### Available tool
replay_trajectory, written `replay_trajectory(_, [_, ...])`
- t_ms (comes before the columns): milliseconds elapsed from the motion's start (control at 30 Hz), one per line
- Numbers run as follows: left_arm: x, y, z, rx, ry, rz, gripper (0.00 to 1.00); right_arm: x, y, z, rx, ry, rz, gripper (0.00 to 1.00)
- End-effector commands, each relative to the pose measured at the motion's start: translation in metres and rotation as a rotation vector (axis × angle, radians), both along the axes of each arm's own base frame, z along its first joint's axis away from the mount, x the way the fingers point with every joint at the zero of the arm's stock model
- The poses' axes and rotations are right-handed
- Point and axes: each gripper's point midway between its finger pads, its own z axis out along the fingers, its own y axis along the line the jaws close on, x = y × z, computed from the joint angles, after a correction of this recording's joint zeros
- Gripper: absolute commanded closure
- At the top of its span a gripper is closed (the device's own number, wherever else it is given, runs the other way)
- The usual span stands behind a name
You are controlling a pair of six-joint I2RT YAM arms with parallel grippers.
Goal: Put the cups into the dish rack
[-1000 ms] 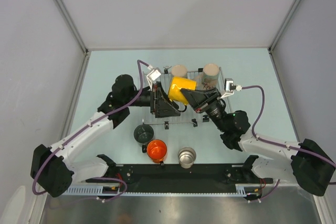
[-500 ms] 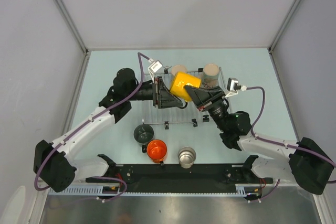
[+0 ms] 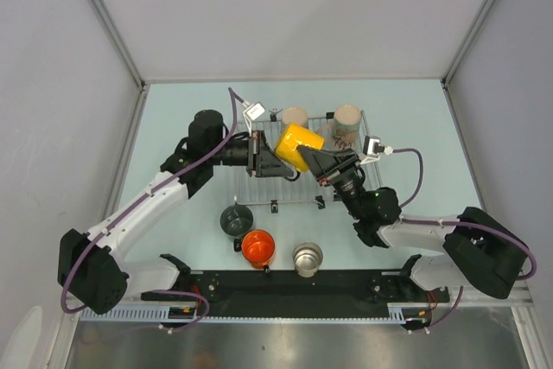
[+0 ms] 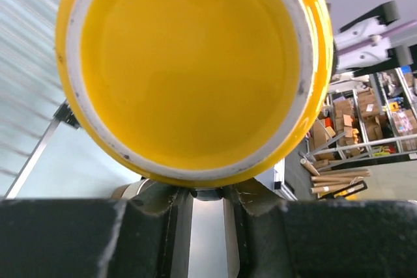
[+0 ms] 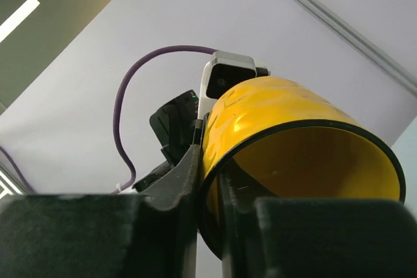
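**Yellow mug** (image 3: 298, 145): in the air above the dish rack (image 3: 294, 189), tipped well over on its side between the two arms. Its mouth faces the right arm and its base faces the left.

**Right gripper** (image 5: 208, 170): closed on the yellow mug's wall at the rim, one finger outside and one inside the mouth.

**Left gripper** (image 4: 207, 194): fingers close together with a narrow gap, tips at the lower edge of the mug's base. They clamp part of the mug.

**Dish rack**: lies flat on the table (image 3: 190, 110), beneath both grippers.

**Cream mug** (image 3: 295, 116): at the rack's far edge, toward the left.

**Second cream mug** (image 3: 347, 118): at the rack's far edge, toward the right corner.

**Dark grey-green mug** (image 3: 236, 219): on the table, off the rack, near its near-left corner.

**Orange mug** (image 3: 257, 247): on the table, just beside the dark grey-green mug on its near side.

**Steel mug** (image 3: 307, 258): on the table, right of the orange mug — close to the arm bases.
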Motion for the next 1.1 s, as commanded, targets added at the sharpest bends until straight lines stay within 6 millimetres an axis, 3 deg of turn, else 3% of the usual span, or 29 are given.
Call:
replay_trajectory(0, [0.016,-0.01,0.073,-0.121,-0.413,0.022,0.99,-0.053,0.027,-0.032,-0.098,-0.031,0.238,0.66])
replay_trajectory(100, [0.029,-0.006,0.072,-0.053,-0.518,0.078,0.99,-0.052,0.017,-0.037,-0.115,-0.015,0.207,0.47])
replay_trajectory(167, [0.038,0.0,0.066,0.007,-0.587,0.125,0.99,-0.051,0.012,-0.037,-0.14,-0.001,0.186,0.42])
replay_trajectory(400, [0.042,0.007,0.06,0.053,-0.673,0.165,0.99,-0.055,-0.001,-0.036,-0.173,0.003,0.148,0.38])
replay_trajectory(467, [0.042,0.008,0.06,0.058,-0.689,0.169,0.99,-0.058,-0.008,-0.033,-0.172,-0.003,0.138,0.29])
replay_trajectory(600, [0.046,0.014,0.067,0.071,-0.744,0.206,0.99,-0.053,-0.021,-0.055,-0.239,0.075,0.084,0.21])
replay_trajectory(633, [0.045,0.015,0.07,0.067,-0.755,0.21,0.99,-0.057,-0.031,-0.048,-0.219,0.07,0.072,0.17])
replay_trajectory(667, [0.046,0.016,0.07,0.068,-0.761,0.215,0.99,-0.055,-0.031,-0.064,-0.278,0.116,0.068,0.16])
replay_trajectory(833, [0.057,0.015,0.068,0.108,-0.779,0.237,0.99,-0.062,-0.057,-0.062,-0.321,0.15,0.005,0.11])
replay_trajectory(967, [0.068,-0.001,0.032,0.219,-0.73,0.179,0.99,-0.064,-0.096,-0.036,-0.337,0.143,-0.129,0.09])
replay_trajectory(1000, [0.071,-0.011,0.013,0.251,-0.712,0.142,0.99,-0.064,-0.104,-0.029,-0.339,0.126,-0.166,0.09])
replay_trajectory(1067, [0.074,-0.021,-0.004,0.294,-0.702,0.119,0.99,-0.06,-0.109,-0.027,-0.387,0.139,-0.205,0.08])
